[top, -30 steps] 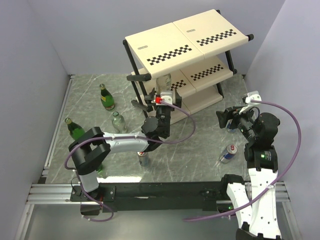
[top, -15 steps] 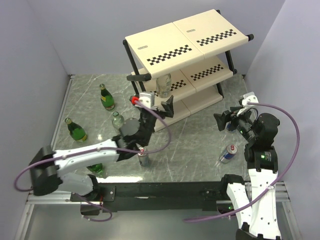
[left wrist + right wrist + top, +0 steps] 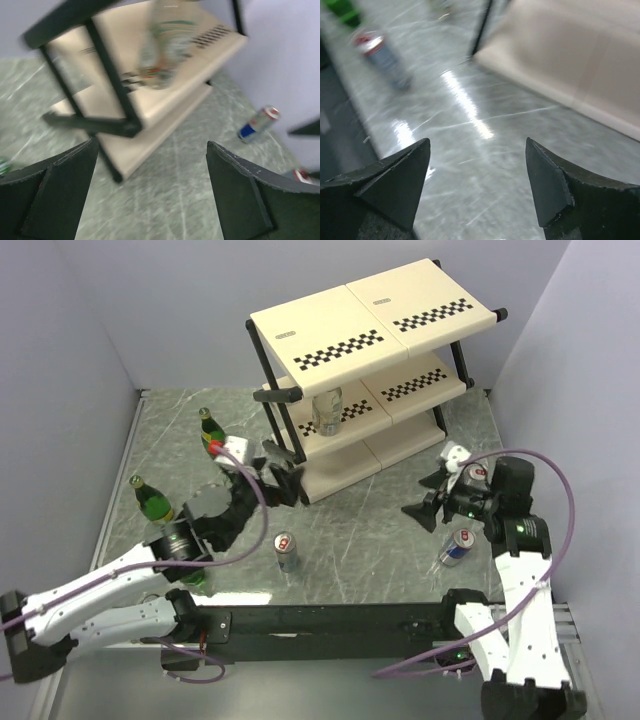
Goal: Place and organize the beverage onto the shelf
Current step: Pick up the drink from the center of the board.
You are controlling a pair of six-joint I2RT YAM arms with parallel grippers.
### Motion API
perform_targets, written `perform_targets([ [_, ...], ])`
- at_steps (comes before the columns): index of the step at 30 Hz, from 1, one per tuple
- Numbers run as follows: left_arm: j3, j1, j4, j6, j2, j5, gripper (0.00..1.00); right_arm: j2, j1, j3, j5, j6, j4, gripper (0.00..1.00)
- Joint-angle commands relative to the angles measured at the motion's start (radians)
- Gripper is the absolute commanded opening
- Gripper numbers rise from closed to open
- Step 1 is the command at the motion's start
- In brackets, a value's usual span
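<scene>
Top external: left end effector (image 3: 281,471) released, empty, near shelf (image 3: 330,340) corner post. Right end effector (image 3: 424,498) also released, empty, over table (image 3: 370,530). Clear bottle (image 3: 326,410) upright on middle tier; silver can (image 3: 286,551), green bottle (image 3: 211,436) standing on table.

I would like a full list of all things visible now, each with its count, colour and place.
shelf: one, cream panels with checkered strips, black frame, far side of the table.
clear bottles: two, one on the shelf's middle tier, one on the table left of the shelf.
green bottles: three, on the table's left side, one partly under the left arm.
cans: three, silver and blue, one near centre, two at right.
table: one, grey-green marbled.
left gripper: open, empty, by the shelf's left corner.
right gripper: open, empty, at right.
</scene>
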Motion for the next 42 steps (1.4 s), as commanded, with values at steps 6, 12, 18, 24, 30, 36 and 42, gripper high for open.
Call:
perform_targets([
  [6,-0.101,0.412,-0.188,-0.182,-0.106,0.257,0.94,0.019,0.255,-0.038,0.001,-0.077,0.012,0.82],
  [12,-0.118,0.586,-0.199,-0.229,0.026,0.257,0.82,0.019,0.262,-0.054,0.024,-0.065,0.017,0.82],
  [18,-0.107,0.604,-0.120,-0.242,0.159,0.196,0.76,0.003,0.262,-0.058,0.012,-0.057,0.020,0.82],
  [24,-0.059,0.603,-0.120,-0.193,0.267,0.121,0.73,0.009,0.263,-0.050,0.015,-0.063,0.005,0.82],
  [30,-0.061,0.603,-0.072,-0.153,0.303,0.092,0.62,0.008,0.263,-0.050,0.017,-0.063,0.002,0.82],
  [36,-0.040,0.603,-0.032,-0.114,0.346,0.081,0.52,0.008,0.262,-0.048,0.020,-0.060,0.000,0.82],
  [42,-0.020,0.586,-0.043,-0.091,0.362,0.047,0.39,0.013,0.263,-0.048,0.020,-0.059,0.000,0.83],
])
